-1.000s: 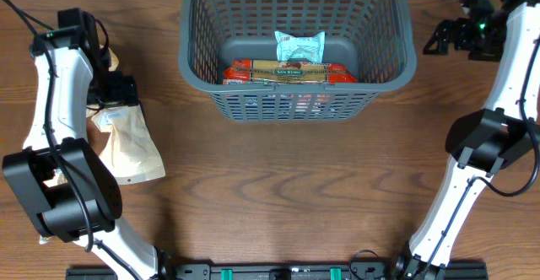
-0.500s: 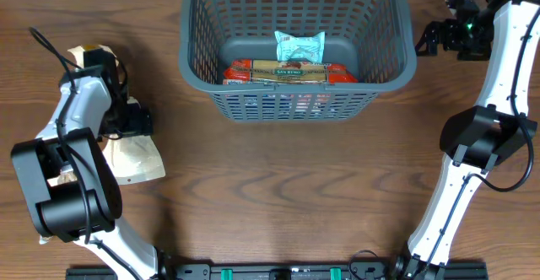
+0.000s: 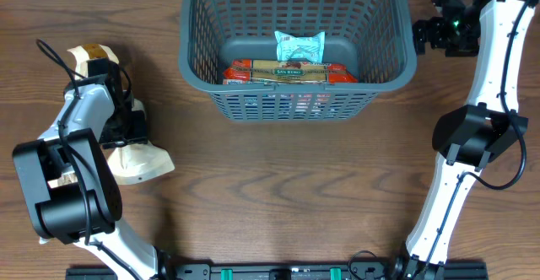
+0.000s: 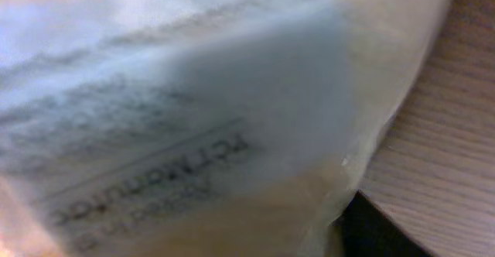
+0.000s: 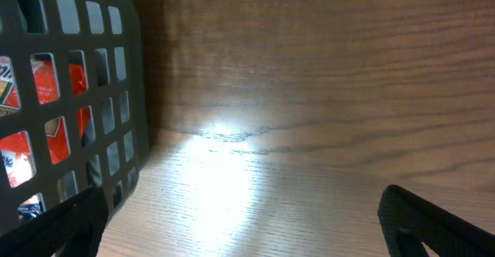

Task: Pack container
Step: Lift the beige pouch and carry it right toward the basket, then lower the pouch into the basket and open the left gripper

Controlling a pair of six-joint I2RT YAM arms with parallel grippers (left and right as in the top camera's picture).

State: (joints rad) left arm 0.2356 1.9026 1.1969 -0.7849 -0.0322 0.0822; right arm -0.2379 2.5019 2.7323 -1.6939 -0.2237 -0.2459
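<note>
The container (image 3: 192,67), a large dark grey lattice basket, stands at the back centre. In it lie a teal packet (image 3: 299,47) and a red and yellow pasta packet (image 3: 287,73). At the left, a beige pouch (image 3: 137,162) lies on the table, and my left gripper (image 3: 131,126) is pressed down on its upper part, closing on it. The pouch (image 4: 193,118) fills the left wrist view, blurred and very close, and hides all but one fingertip. My right gripper (image 3: 430,37) hovers just right of the basket's wall (image 5: 69,94), open wide (image 5: 255,238) over bare wood.
A tan and brown packet end (image 3: 89,56) shows behind the left arm near the table's left edge. The right arm's links (image 3: 472,137) stand along the right side. The arm bases sit at the front edge.
My left gripper came down onto the beige pouch and began closing on it; the pouch's lower end swung slightly right. The right gripper drifted left towards the basket's right rim.
</note>
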